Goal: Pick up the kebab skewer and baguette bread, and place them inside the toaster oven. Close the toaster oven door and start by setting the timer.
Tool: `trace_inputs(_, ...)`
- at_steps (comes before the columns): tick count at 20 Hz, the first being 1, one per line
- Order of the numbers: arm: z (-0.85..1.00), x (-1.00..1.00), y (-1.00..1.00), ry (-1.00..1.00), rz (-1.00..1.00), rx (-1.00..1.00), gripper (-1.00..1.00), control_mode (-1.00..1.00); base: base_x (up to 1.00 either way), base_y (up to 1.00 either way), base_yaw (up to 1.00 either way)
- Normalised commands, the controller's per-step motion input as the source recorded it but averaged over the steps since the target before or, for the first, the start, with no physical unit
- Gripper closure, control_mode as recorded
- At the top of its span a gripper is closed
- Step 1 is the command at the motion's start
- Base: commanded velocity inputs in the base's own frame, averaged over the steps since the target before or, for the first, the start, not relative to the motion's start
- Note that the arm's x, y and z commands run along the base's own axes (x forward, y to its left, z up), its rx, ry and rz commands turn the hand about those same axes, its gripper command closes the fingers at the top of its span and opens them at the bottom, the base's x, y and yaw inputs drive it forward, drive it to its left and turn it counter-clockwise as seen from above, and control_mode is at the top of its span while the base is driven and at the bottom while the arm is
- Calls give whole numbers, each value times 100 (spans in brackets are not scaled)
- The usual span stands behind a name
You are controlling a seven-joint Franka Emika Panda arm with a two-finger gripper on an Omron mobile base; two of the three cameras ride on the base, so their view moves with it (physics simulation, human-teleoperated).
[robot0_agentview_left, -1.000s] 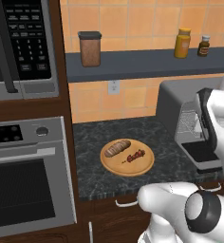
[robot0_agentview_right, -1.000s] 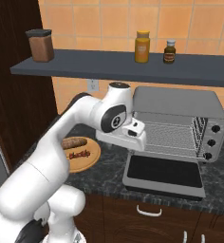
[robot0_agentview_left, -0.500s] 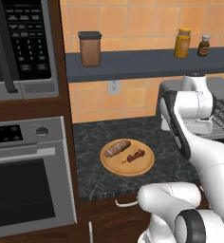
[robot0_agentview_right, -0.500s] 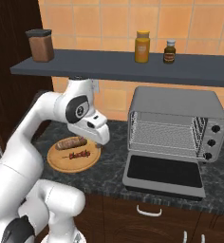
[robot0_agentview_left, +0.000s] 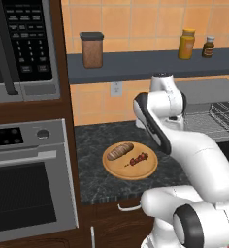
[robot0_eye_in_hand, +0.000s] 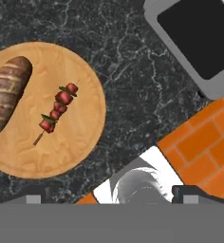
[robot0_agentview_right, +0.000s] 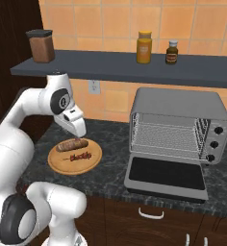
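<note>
The jaws (robot0_eye_in_hand: 112,198) stand spread wide and grasp nothing, hanging above the worktop (robot0_eye_in_hand: 133,80) beside the round wooden board (robot0_eye_in_hand: 85,142). In the hand view the kebab skewer (robot0_eye_in_hand: 56,110) lies up and to the left of the jaws, its long axis running diagonally, stick end nearer the jaws. The baguette bread (robot0_eye_in_hand: 7,95) lies farther left on the same board, apart from the skewer. The likely next move is a shift over the skewer and a descent. The right base view shows what the hand view cannot: the toaster oven (robot0_agentview_right: 182,122) well off to the other side, its toaster oven door (robot0_agentview_right: 165,175) folded down flat.
</note>
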Motion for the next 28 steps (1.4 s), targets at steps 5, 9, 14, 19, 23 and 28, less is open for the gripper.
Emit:
trace_inputs(5, -10, 65, 59, 0, -10, 0, -100, -100, 0, 0, 0)
trace_inputs(9, -45, 60, 28, 0, -1, 1, -100, -100, 0, 0, 0)
trace_inputs(14, -63, 57, 7, -5, 0, 9, -100, -100, 0, 0, 0)
trace_inputs(19, -86, 59, 17, -7, 0, 4, -100, -100, 0, 0, 0)
trace_inputs(23, -70, 56, 23, -2, 0, 0, -100, -100, 0, 0, 0)
trace_inputs(28, -39, 71, 7, 0, 0, 5, -100, -100, 0, 0, 0)
